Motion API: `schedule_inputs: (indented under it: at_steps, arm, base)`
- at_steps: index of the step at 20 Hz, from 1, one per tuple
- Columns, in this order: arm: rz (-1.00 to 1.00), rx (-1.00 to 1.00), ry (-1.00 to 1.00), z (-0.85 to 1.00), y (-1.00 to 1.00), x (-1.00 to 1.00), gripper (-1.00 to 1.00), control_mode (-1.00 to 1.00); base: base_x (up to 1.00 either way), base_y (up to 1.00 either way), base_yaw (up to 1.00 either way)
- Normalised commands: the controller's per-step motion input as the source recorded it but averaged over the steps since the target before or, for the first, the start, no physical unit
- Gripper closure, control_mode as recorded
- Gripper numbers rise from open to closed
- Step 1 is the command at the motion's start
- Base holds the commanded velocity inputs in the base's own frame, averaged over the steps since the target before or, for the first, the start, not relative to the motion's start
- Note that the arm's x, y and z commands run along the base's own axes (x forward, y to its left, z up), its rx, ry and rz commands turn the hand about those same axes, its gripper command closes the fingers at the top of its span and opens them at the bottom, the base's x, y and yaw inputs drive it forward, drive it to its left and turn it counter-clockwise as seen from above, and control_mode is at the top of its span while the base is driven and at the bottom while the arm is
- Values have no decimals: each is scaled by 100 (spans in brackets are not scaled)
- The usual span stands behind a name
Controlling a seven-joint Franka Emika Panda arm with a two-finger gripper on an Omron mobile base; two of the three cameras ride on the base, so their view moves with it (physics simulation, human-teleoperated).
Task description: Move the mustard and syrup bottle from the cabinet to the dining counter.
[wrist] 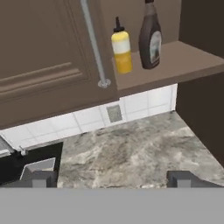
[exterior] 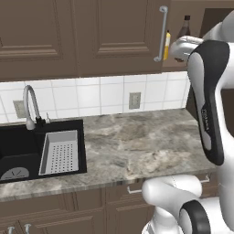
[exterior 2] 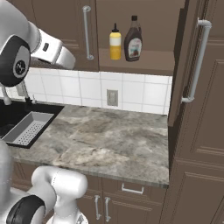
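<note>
The mustard [exterior 2: 115,42], a small yellow squeeze bottle with a dark pointed nozzle, stands upright on the open shelf of the cabinet [exterior 2: 144,61], just beside the syrup bottle [exterior 2: 133,40] on its right as the right base view shows them; the two look close but apart. Judged from its look, the mustard is light and its plastic walls will give under pressure, so a moderate squeeze across the middle of the body, below the nozzle, seems the safest hold; the tapered top would slip. The syrup bottle looks heavier and stiffer, with a wide rounded body that may be near the limit of the fingers' reach; its narrow neck under the cap is the easier place to pinch, though it would hang and swing from there. Both surfaces look smooth and possibly slippery. The syrup bottle carries a pale label, but any writing on it is too small to read, and the mustard shows no legible brand.

The tool [wrist: 112,179] is spread wide and holds nothing; in the hand view its two dark tips sit low, well short of the shelf and aimed towards the bottles. Below the shelf lie the tiled wall with an outlet [exterior 2: 112,97] and the marbled worktop [exterior 2: 109,140] with a black sink [exterior: 27,151]
</note>
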Motion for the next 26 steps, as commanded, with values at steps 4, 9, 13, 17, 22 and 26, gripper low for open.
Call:
schedule_inputs:
  at_steps: [4,9,13,17,22,26]
  arm:
    - [22,0,-26,-2,4,60,-100,-100]
    - [16,-3,-42,-16,2,40,-100,-100]
    - [11,-3,-39,-16,2,7,-100,-100]
    - [2,-1,-28,-3,5,0,-100,-100]
    - [0,-2,-21,1,8,8,-100,-100]
    - [0,-3,-18,5,13,23,-100,-100]
  base:
    - [0,0,0]
    - [0,0,0]
    - [0,0,0]
    - [0,0,0]
    - [0,0,0]
    - [0,0,0]
